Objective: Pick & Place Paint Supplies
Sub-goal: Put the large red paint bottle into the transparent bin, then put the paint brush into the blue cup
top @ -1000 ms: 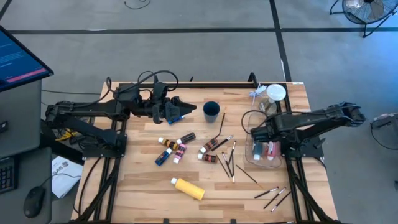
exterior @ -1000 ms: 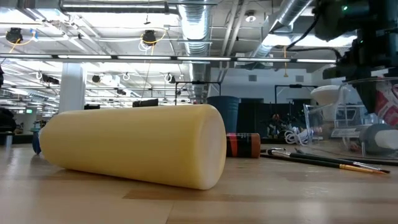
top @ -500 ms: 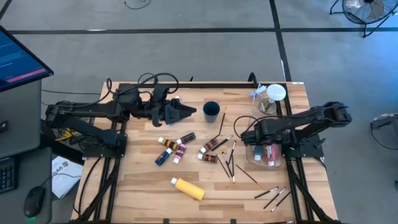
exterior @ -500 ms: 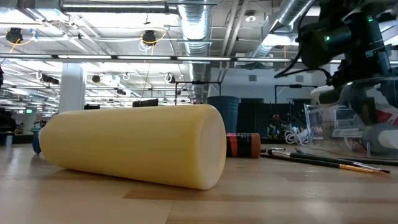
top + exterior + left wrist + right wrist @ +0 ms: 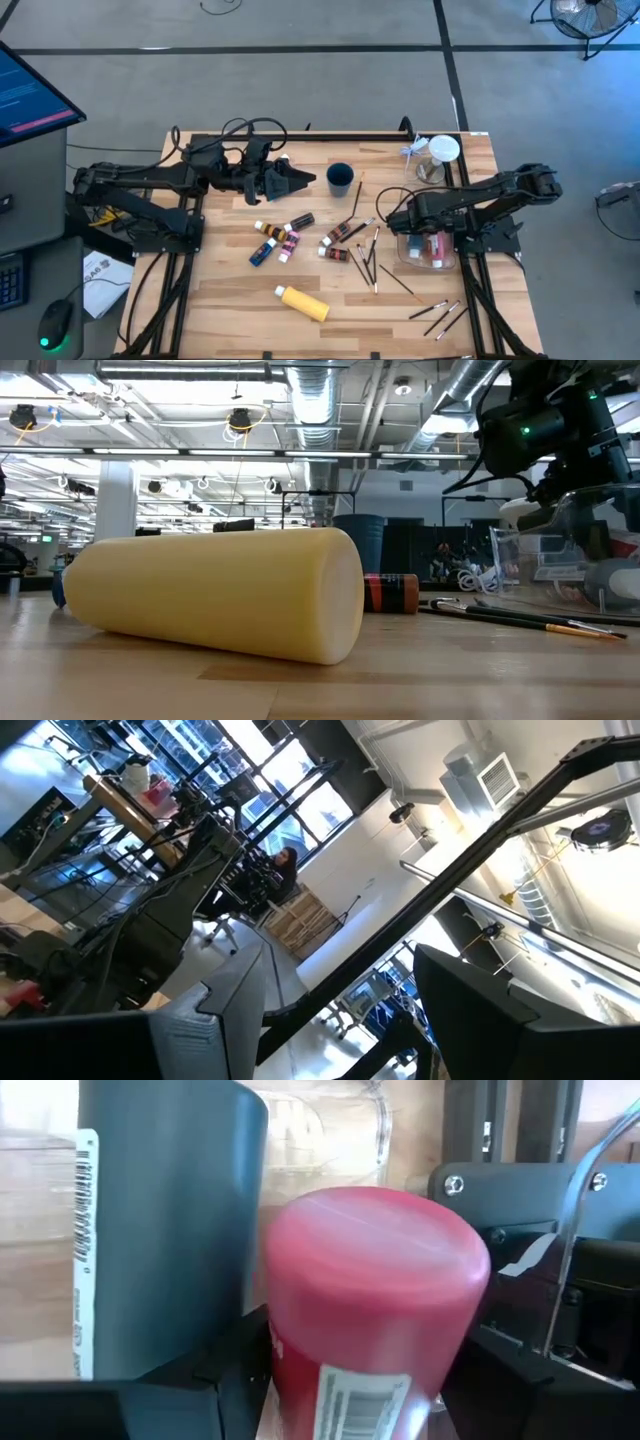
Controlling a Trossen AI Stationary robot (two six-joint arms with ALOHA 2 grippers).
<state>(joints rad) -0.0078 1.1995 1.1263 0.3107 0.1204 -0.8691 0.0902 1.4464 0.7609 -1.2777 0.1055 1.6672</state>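
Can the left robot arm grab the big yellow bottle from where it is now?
Probably yes. The yellow bottle lies alone on bare wood near the front edge, nothing over it. The left gripper, open, hovers farther back beyond the paint tubes, so it must travel over them.

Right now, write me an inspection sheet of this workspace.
Surface: wooden table, bare along the near edge.
Job's things: yellow bottle lying on its side; small tubes clustered mid-table; brushes scattered; red bottle and others in the clear container.
Clutter: dark cup; clear jar with white lid at the far right corner.
Grippers: left gripper open, raised near the cup; right gripper open, at the container.
Cables: black loops on the left arm.
Surroundings: monitor, mouse, fan.
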